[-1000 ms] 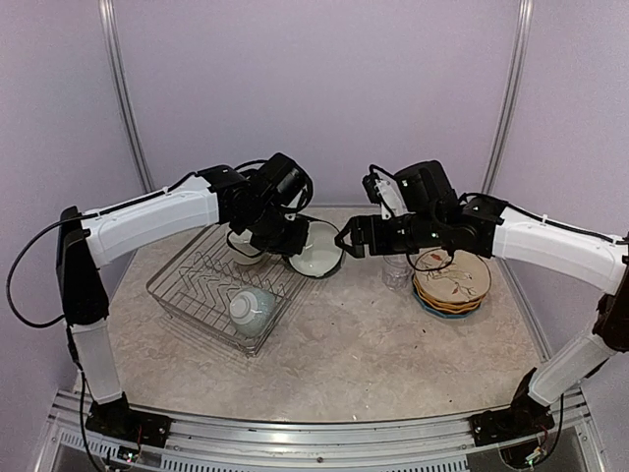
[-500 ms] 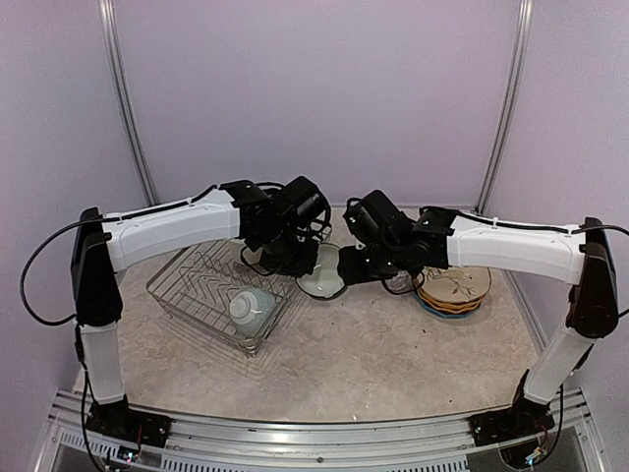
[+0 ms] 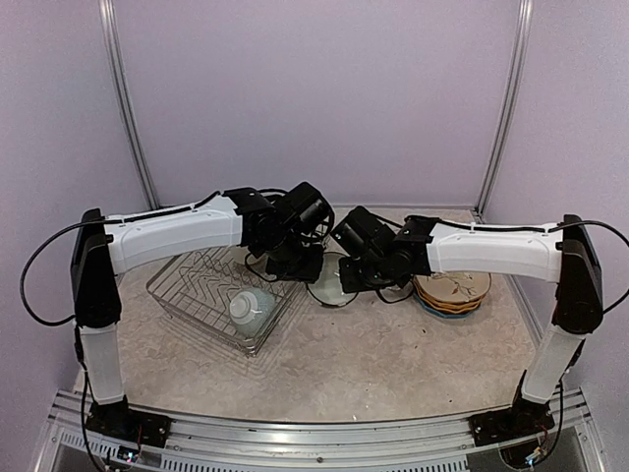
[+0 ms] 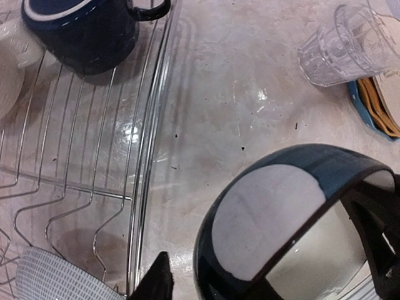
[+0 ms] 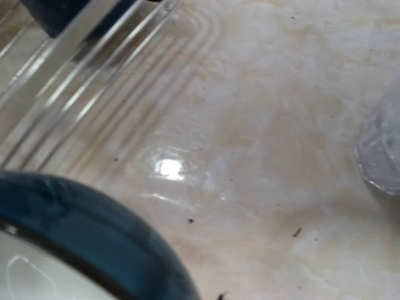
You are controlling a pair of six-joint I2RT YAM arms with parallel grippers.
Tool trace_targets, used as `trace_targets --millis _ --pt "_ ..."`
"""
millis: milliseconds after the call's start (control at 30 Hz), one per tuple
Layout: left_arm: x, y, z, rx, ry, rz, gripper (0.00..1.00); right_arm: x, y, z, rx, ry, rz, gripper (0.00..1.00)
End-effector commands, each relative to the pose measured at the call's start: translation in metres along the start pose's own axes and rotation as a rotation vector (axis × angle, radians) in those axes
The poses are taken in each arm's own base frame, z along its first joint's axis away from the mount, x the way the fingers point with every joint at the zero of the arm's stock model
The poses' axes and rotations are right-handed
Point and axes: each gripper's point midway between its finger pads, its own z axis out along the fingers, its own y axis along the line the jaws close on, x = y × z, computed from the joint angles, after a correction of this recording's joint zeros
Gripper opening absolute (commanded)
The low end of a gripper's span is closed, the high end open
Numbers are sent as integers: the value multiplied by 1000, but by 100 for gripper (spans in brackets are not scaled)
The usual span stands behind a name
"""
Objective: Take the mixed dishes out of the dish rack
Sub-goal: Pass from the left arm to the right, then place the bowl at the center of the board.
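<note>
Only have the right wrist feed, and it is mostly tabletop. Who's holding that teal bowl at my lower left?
Observer: The right gripper. The teal bowl sits between its fingers, beside the dish rack, not inside it.
Operator: What's left in the rack?
Observer: A navy mug, a cream mug next to it, and another bowl in the near half.
Operator: Where's the plate stack?
Observer: Just right of the glass tumbler, with the bird-patterned plate on top.
</note>
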Motion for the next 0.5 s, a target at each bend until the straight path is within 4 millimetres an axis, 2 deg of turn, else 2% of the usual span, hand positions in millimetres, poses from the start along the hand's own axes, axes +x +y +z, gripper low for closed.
trace_targets --millis 0,100,233,367,467 --pt "-4 -5 -17 90 -43 23 43 -7 -12 -14 25 -52 11 0" --pt "-3 -5 -26 157 -59 36 55 0 -19 -19 11 -54 -23 0" --pt "-6 -6 -42 278 -104 53 68 24 -25 -22 -38 -19 -90 0" --pt "-24 2 -72 351 -228 69 78 56 -51 -25 -14 39 -116 0" --pt "-37 20 -83 337 -293 60 83 86 -83 -23 49 110 -102 0"
